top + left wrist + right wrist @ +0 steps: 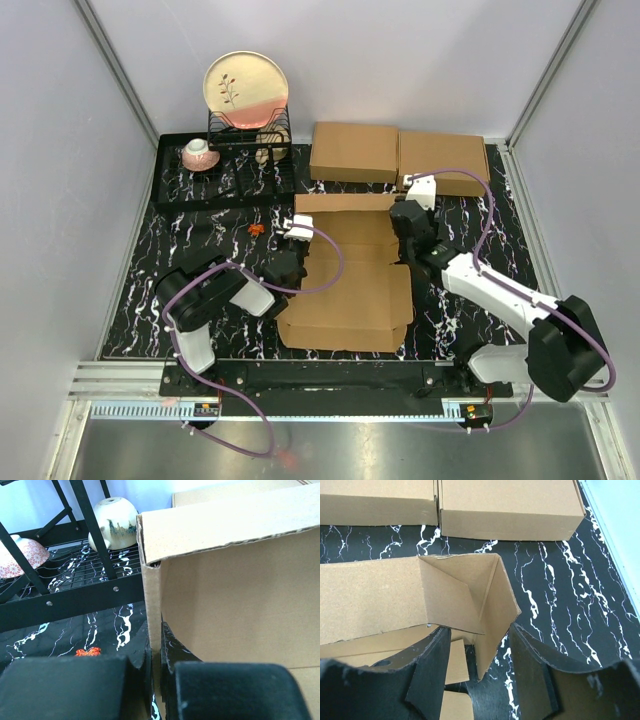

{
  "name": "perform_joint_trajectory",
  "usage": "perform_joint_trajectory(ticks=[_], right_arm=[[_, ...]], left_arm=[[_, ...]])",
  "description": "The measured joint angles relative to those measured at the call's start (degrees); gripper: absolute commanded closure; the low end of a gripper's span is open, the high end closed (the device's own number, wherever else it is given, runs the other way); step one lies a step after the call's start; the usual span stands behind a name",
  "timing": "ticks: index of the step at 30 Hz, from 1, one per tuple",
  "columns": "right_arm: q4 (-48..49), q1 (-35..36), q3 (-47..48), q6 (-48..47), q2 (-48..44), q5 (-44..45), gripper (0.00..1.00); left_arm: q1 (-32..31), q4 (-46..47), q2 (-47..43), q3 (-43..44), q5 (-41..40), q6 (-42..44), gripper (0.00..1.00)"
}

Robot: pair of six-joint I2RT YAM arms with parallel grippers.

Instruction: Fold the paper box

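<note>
Cardboard of this kind I judge to be light and fairly stiff across a panel, but weak along its scored creases and easy to crush or tear at a thin edge. It will probably also slide on a smooth surface if pushed from one side only.

The plain brown corrugated-cardboard mailer box lies in the middle of the top view on the black white-veined marbled table. It is half formed, with the base flat, the far wall raised and a flap spread toward the bottom of the frame. Two flat closed brown cardboard boxes sit just beyond it, toward the upper right.

My left gripper is pinched nearly closed on the upright left wall, whose edge runs down between the pads at lower centre of the left wrist view. My right gripper stands moderately wide, its jaws straddling the folded right side flap without clamping it.

I'd take hold near the creases and low on the walls, where the board is best supported, rather than at the free corners. The left pinch should anchor the box while the right side flap is worked. Squeezing hard risks denting the flutes.
</note>
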Motion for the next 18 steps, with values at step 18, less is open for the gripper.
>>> perform_joint_trajectory(ticks=[18], right_arm=[[6.5,-1.7,1.2,-6.6,1.1,-3.9,0.4]], left_arm=[[0.4,0.1,0.0,-0.3,0.1,0.5,1.0]])
